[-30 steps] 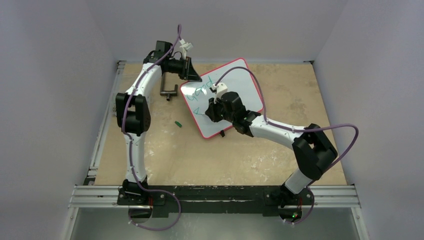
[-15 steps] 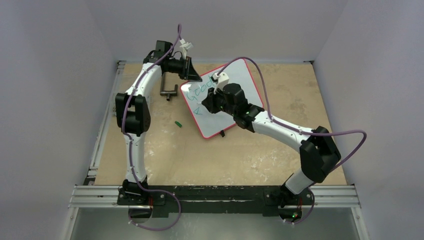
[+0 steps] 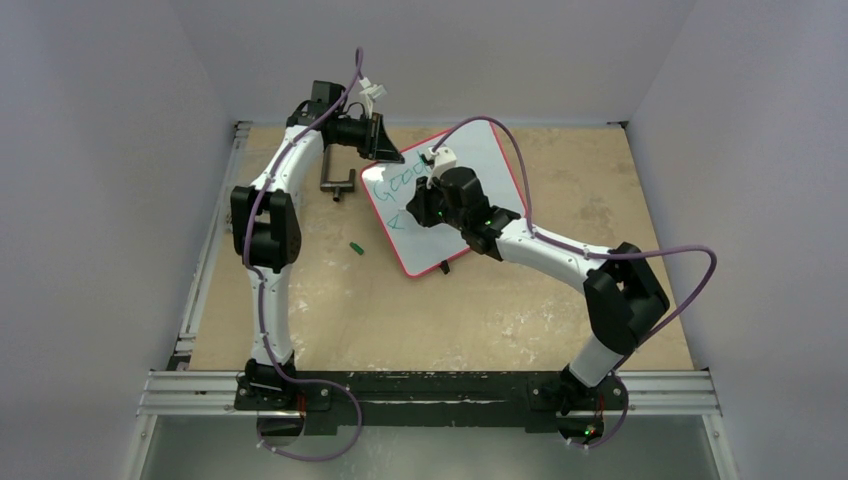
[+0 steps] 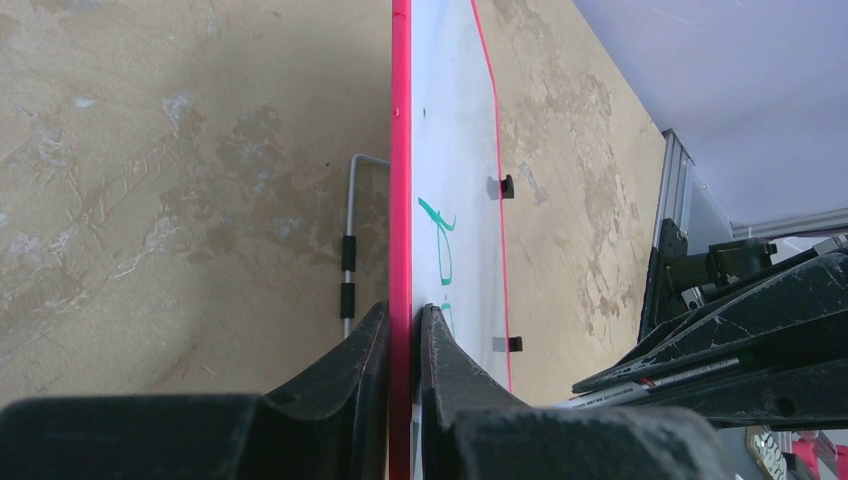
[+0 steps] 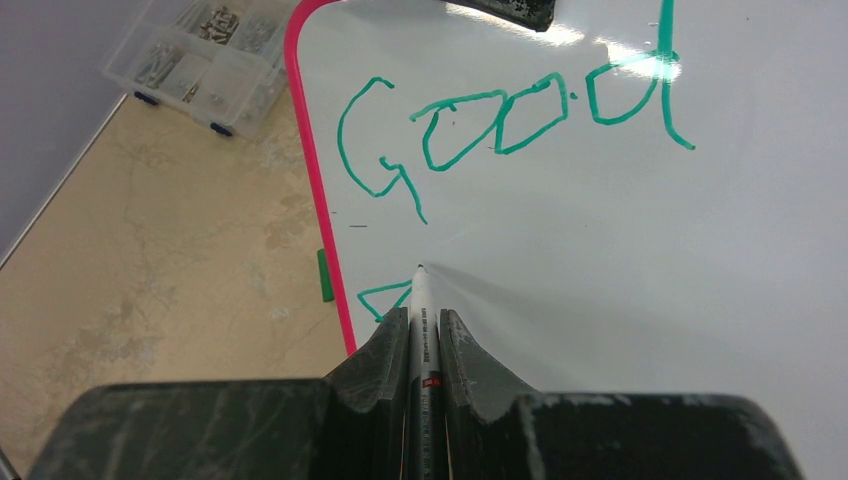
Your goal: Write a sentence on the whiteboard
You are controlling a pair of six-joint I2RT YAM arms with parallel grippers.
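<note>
Whiteboard sits at the far middle of the tabletop, turned askew, with both arms reaching to it.

The top view shows the layout. The left claw is at the board's far-left corner and the right claw is over its left half. A small green cap lies on the tabletop left of the board, and a dark metal bracket sits beside the far-left corner. Neither claw's grip can be seen from there.

The left wrist view fills that in. Its two fingers are nearly closed and pinch the board's red frame between them. It also shows two black clip feet on the opposite edge and a wire stand next to the gripped edge.

Only the right wrist view makes the sentence readable. It reads "Good" in green near the board's edge, with one triangular stroke starting a second line beneath. The right claw is closed tight on a white marker. The tip is at the board's surface just under the "G", though whether it touches I cannot tell. A clear parts box lies beyond the board's corner.
</note>
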